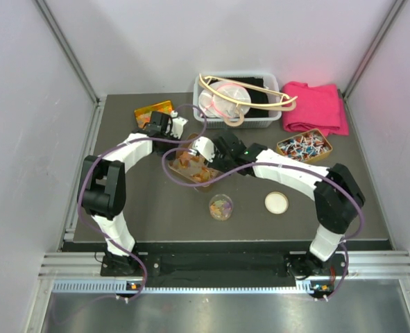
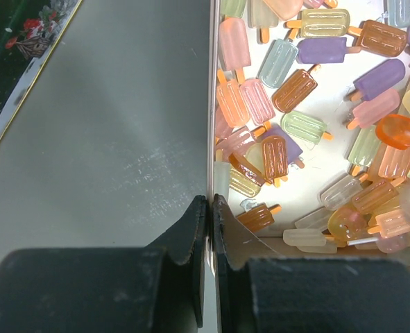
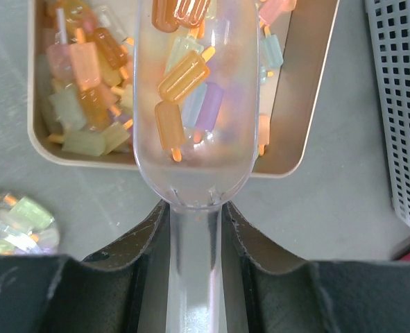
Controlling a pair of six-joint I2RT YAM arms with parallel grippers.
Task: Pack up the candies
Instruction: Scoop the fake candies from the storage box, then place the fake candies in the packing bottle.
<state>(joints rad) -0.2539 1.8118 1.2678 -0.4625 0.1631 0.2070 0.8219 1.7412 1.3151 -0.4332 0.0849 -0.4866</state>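
The candies are popsicle-shaped gummies in orange, pink, purple and pale green, filling a shallow metal tin. My left gripper is shut on the tin's thin side wall, one finger inside and one outside. My right gripper is shut on the handle of a clear plastic scoop. The scoop's bowl hangs over the near edge of the tin with several candies in it. In the top view both grippers, left and right, meet at the tin.
A small round clear container holding a few candies stands near the front, also in the right wrist view; its white lid lies to its right. A tin of wrapped sweets, a patterned tin lid, a grey basket and a pink cloth sit behind.
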